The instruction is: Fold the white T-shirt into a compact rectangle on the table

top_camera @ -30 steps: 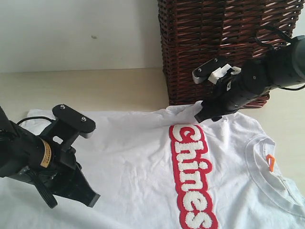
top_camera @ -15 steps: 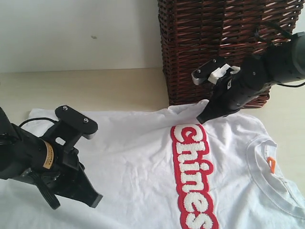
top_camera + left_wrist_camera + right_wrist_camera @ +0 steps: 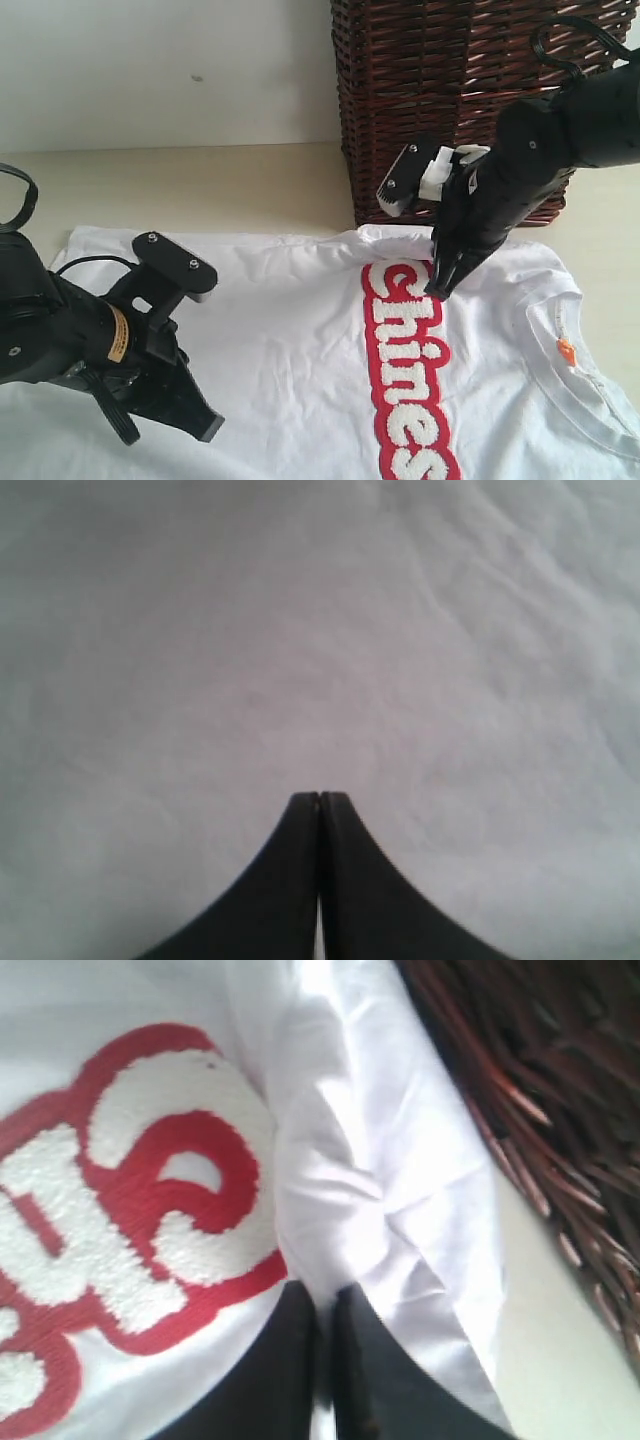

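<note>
The white T-shirt (image 3: 290, 330) lies spread front up on the table (image 3: 200, 190), its red-outlined lettering (image 3: 410, 380) running down the chest. My right gripper (image 3: 441, 289) is shut on a fold of the shirt's far edge next to the first letter. In the right wrist view white cloth (image 3: 380, 1190) bunches up between the two black fingers of that gripper (image 3: 325, 1295). My left gripper (image 3: 203, 426) rests low over the plain white cloth at the near left. In the left wrist view this gripper (image 3: 320, 798) has its fingers pressed together, with nothing seen between them and only shirt cloth (image 3: 300, 630) behind.
A dark brown wicker basket (image 3: 450, 90) stands on the table just behind the right gripper, close to the shirt's far edge. A plain white wall (image 3: 150, 70) backs the table. An orange tag (image 3: 566, 351) shows inside the collar at the right.
The right gripper has shut on the shirt's far edge and moved toward the lettering, drawing the cloth away from the basket. The left arm has shifted slightly to the right.
</note>
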You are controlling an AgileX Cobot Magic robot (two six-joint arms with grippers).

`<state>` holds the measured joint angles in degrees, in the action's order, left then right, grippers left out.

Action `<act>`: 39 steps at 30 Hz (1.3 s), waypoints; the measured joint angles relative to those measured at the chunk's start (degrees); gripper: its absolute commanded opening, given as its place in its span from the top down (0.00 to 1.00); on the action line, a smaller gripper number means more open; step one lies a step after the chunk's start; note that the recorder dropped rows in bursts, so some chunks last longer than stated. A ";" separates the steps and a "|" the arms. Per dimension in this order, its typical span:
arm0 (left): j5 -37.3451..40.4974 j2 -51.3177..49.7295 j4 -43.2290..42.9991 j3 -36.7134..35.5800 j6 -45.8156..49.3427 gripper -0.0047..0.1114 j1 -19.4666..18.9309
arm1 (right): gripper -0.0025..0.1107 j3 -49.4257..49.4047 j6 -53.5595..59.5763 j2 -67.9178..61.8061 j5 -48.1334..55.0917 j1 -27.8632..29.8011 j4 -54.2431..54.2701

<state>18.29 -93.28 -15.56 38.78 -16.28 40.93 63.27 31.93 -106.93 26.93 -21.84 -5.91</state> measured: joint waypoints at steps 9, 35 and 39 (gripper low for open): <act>-3.40 -0.10 -0.77 0.00 0.11 0.96 0.00 | 0.93 -0.36 5.82 0.00 11.50 -3.99 1.60; -2.65 -0.10 -0.92 0.00 0.11 0.96 0.00 | 0.64 3.28 -36.11 4.59 6.19 -4.07 -18.70; -2.65 -0.10 -0.92 0.00 0.11 0.96 0.00 | 0.80 3.40 -51.19 0.73 -1.31 -0.65 -26.07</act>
<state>15.65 -93.38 -16.48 38.78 -16.17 40.93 66.67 -19.26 -106.20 25.62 -22.48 -31.98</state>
